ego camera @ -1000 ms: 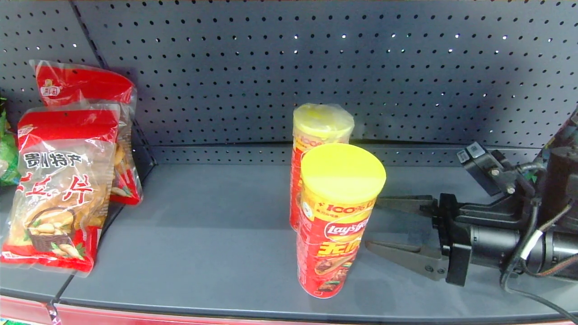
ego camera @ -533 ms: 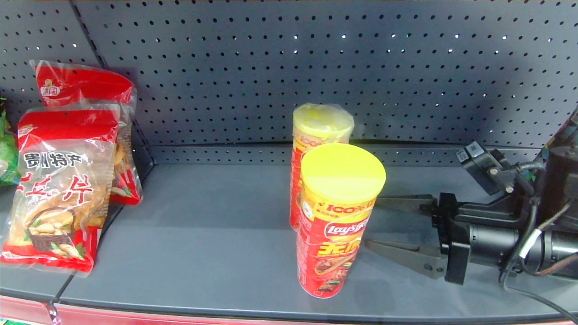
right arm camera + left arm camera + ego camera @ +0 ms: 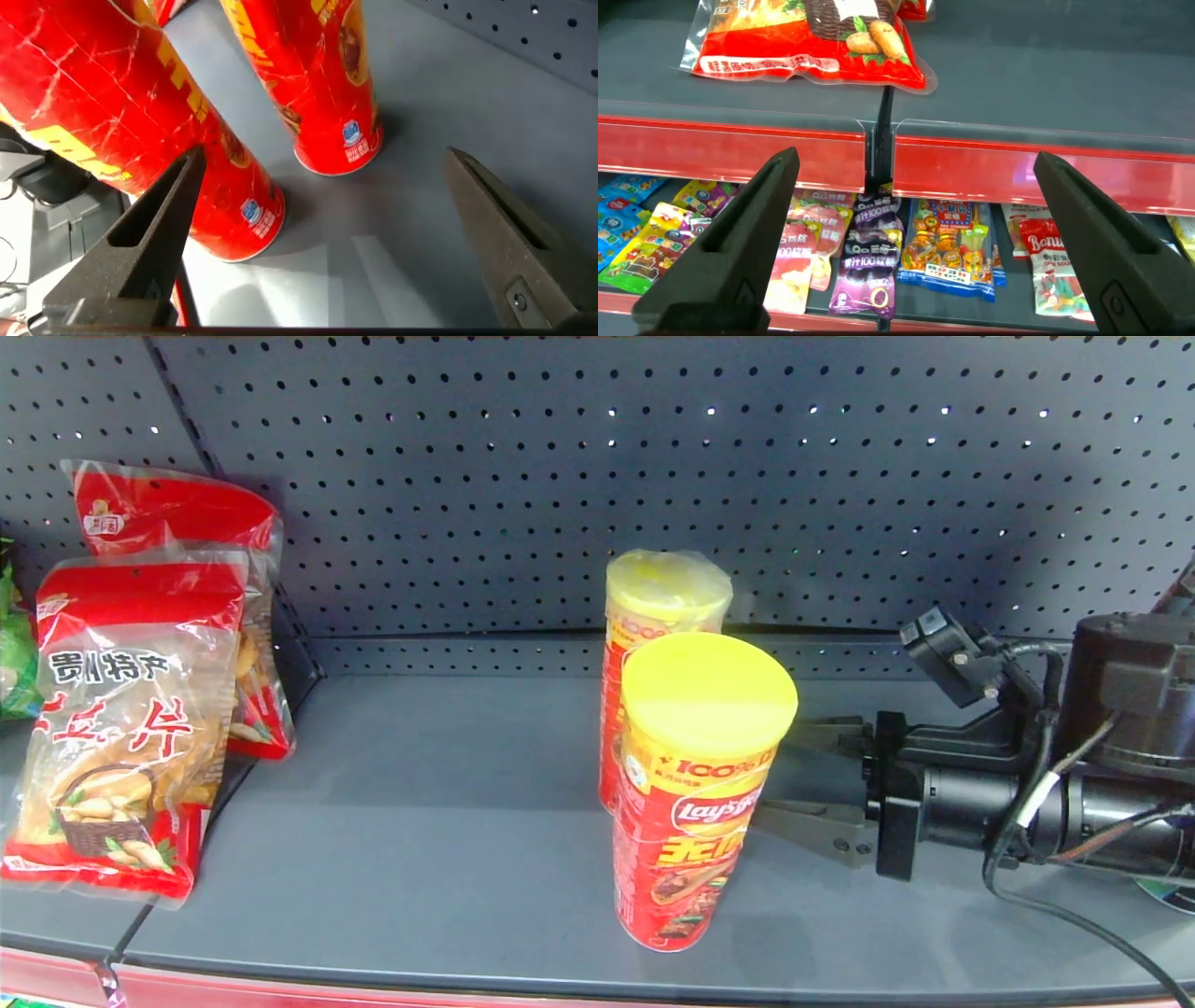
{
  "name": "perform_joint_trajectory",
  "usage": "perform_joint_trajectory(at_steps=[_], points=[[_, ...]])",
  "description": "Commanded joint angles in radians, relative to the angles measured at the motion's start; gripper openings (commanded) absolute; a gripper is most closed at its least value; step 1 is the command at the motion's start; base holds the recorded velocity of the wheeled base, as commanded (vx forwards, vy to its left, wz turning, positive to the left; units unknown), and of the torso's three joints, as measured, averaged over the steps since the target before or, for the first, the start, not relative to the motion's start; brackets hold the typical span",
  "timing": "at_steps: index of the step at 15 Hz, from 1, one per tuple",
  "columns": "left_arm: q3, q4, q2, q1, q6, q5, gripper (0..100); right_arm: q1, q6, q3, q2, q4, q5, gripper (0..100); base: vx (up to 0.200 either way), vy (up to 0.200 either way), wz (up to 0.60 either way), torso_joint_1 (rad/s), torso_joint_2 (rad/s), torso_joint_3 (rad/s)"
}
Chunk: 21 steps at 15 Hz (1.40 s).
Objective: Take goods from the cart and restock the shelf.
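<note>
Two red chip cans with yellow lids stand upright on the grey shelf [image 3: 439, 821], the front can [image 3: 695, 793] close before the rear can [image 3: 653, 616]. My right gripper [image 3: 777, 775] lies level just right of the front can, open, its fingertips at the can's side with nothing between them. In the right wrist view the front can [image 3: 187, 159] and the rear can [image 3: 318, 84] stand ahead of the open right gripper [image 3: 325, 159]. My left gripper [image 3: 915, 157] hangs open before the shelf's red front strip [image 3: 990, 168].
Red bags of peanuts [image 3: 121, 709] lean at the shelf's left end, one bag [image 3: 813, 37] near the front edge. A pegboard wall [image 3: 653, 476] closes the back. Small candy packs [image 3: 878, 252] lie on the tier below. Bare shelf lies between bags and cans.
My right gripper has moved left toward the cans, its fingertips now at the front can's side. The cans and bags have stayed put.
</note>
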Motion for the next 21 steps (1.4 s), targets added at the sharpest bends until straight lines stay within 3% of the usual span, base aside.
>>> perform_joint_trajectory(at_steps=[1, 21], points=[[0.000, 0.000, 0.002, 0.000, 0.000, 0.001, 100, 0.014, 0.000, -0.004, 0.010, 0.000, 0.000, 100, 0.000, 0.000, 0.00, 0.000, 0.00, 0.000], [0.000, -0.001, 0.002, 0.000, 0.000, 0.001, 100, 0.030, -0.002, 0.029, -0.019, 0.000, -0.001, 100, 0.000, 0.000, 0.00, 0.000, 0.00, 0.000]])
